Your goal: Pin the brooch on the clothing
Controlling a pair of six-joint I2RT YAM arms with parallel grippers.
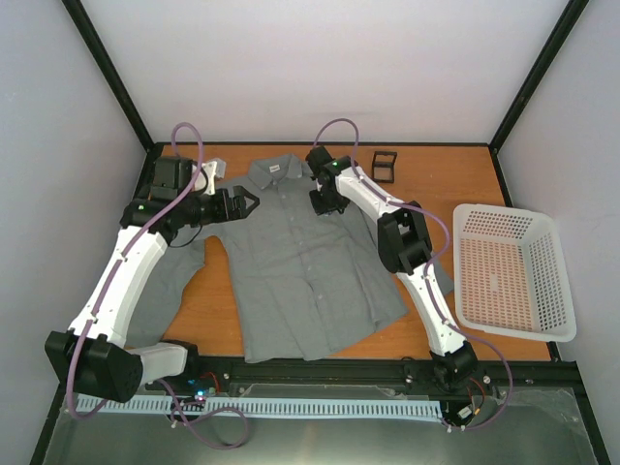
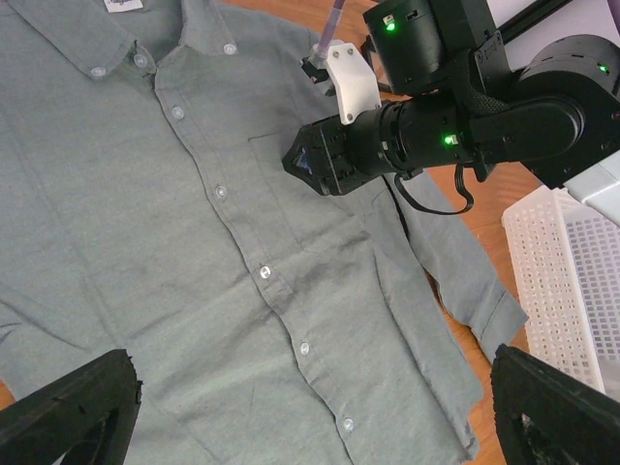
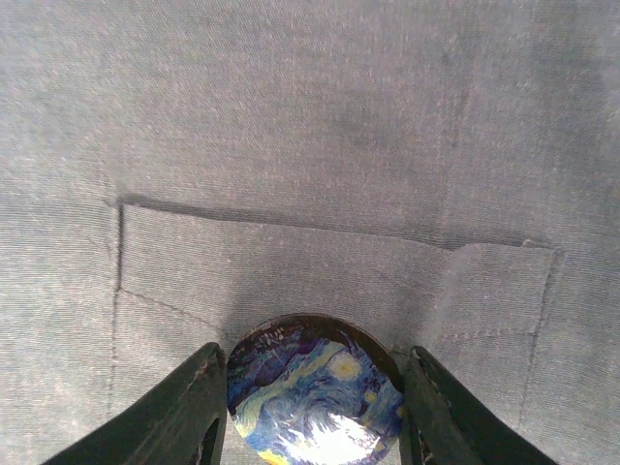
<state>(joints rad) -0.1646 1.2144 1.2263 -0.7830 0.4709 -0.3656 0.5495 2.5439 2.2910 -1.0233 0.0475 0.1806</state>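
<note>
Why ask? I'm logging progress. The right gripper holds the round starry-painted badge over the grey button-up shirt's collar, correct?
Not the collar: the right gripper holds the round starry-painted badge over the chest pocket of the grey shirt, as the right wrist view shows.

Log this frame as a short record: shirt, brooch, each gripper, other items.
shirt: grey, buttoned, spread flat
brooch: at the chest pocket
right gripper: closed on brooch, over the pocket
left gripper: open, empty, near shirt's shoulder
other: white basket, black holder
</note>
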